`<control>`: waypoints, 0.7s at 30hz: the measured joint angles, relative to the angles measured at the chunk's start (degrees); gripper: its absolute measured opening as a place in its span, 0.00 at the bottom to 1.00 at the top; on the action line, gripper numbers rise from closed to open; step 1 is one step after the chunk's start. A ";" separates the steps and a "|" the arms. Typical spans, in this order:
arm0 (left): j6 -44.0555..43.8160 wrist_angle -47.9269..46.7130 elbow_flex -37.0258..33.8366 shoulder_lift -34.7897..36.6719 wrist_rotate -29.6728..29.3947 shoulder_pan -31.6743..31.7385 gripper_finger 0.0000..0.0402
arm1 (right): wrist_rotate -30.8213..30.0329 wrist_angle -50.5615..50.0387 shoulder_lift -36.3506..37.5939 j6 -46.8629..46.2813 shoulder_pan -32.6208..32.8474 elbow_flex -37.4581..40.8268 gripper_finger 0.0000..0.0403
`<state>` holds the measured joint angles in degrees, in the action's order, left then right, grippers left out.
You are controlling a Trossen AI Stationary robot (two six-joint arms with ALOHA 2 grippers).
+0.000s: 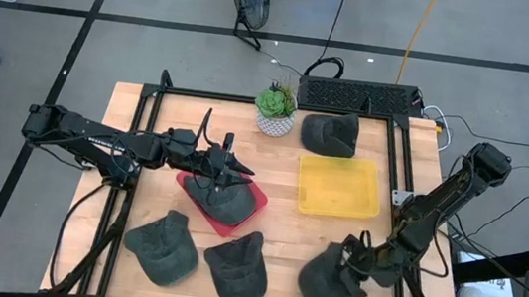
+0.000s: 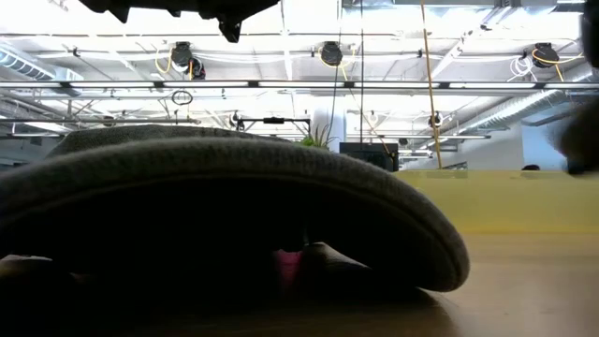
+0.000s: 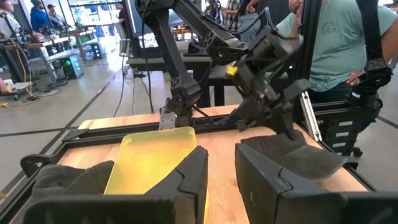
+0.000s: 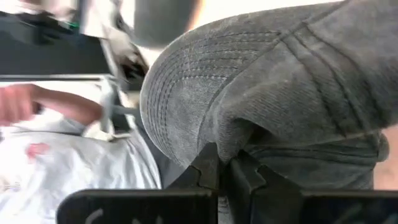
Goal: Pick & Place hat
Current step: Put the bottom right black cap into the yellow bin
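Several dark grey caps are in the high view. One lies crown up in a red tray [image 1: 251,203], and my left gripper [image 1: 229,168] hovers part open high above that cap [image 1: 217,197], touching nothing. Two more caps [image 1: 161,248] [image 1: 237,266] rest on the table near its front edge, and another [image 1: 331,133] sits at the far side. My right gripper [image 1: 359,263] is shut on the front-right cap [image 1: 327,282], which also shows in the left wrist view as the cap [image 3: 292,150] below my right gripper [image 3: 273,106]. My right gripper pinches a fold of cloth [image 4: 231,140] between its two fingers where the stitched brim [image 4: 174,106] meets the crown. The fingers come slanting down from the table's right side. Whether the cap is lifted clear of the table I cannot tell.
A yellow tray [image 1: 338,186] lies between the two arms, right of the red tray. A potted succulent [image 1: 275,109] stands at the far edge. A black frame rail [image 1: 403,174] borders the table. A person in a teal shirt [image 3: 339,43] stands beyond the table's right side.
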<state>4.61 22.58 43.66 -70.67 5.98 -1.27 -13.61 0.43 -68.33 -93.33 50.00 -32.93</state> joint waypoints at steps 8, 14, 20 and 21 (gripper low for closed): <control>0.04 -0.02 0.00 0.00 -0.02 -0.01 0.22 | -3.03 1.77 7.22 14.10 -12.37 0.00 0.00; 1.09 -0.02 0.00 0.00 -0.03 0.01 0.22 | -3.47 1.94 13.93 24.94 -26.33 -0.02 0.00; 1.36 -0.06 0.00 0.00 -0.04 0.01 0.22 | -2.81 1.39 18.68 33.07 -37.26 -0.02 0.00; 1.36 -0.06 0.00 0.00 -0.04 0.01 0.22 | -2.59 0.82 19.35 34.17 -38.61 -0.02 0.00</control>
<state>5.98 22.52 43.66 -70.67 5.93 -1.26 -16.20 1.26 -48.97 -59.16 11.39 -32.95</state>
